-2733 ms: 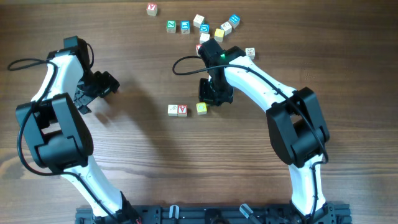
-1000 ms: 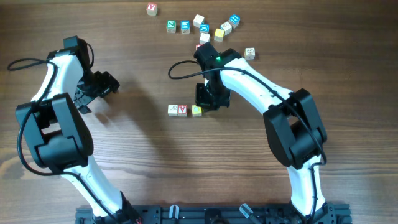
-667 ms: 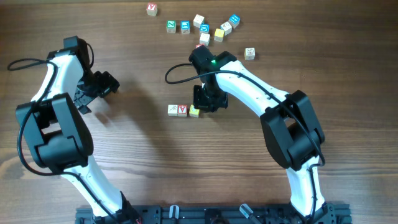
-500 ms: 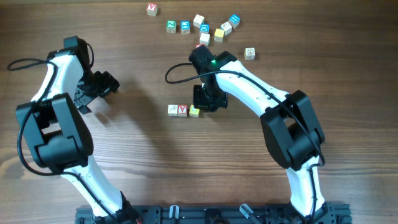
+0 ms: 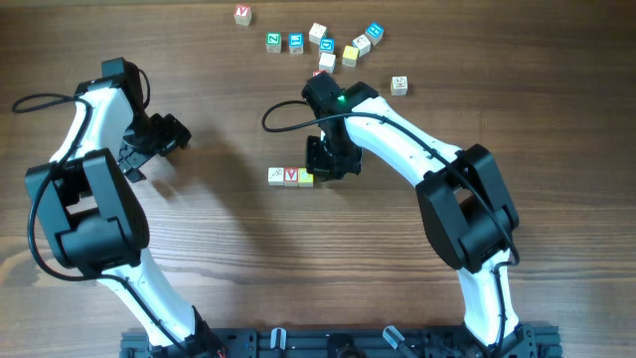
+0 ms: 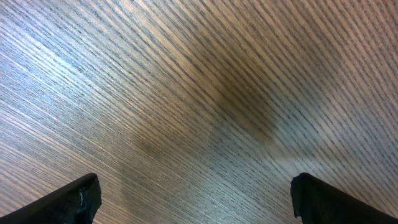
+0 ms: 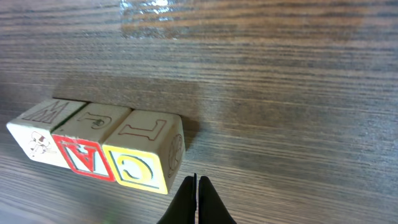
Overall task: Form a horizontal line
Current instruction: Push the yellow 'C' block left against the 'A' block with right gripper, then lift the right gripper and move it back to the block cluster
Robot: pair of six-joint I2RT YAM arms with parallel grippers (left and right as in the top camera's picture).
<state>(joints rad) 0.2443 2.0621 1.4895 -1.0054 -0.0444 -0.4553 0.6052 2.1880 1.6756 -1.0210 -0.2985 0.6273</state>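
Just beside the pinched-shut right end effector point(image 7: 196, 190), yellow cube point(image 7: 144, 163), touching red-lettered cube point(image 7: 84, 154).

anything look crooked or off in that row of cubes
Nothing stands out. The cream cube, red cube and yellow cube sit touching, faces flush, in a straight row.

The left arm point(image 5: 81, 114) and right arm point(image 5: 407, 127) are showing white shells between bulky black joint housings. A black cable point(image 5: 281, 111) is looping off the right arm's wrist, where a green light point(image 5: 344, 96) is glowing. The left end effector point(image 6: 196, 196) and right end effector point(image 7: 196, 198) are showing matte black fingers point(image 6: 79, 198).
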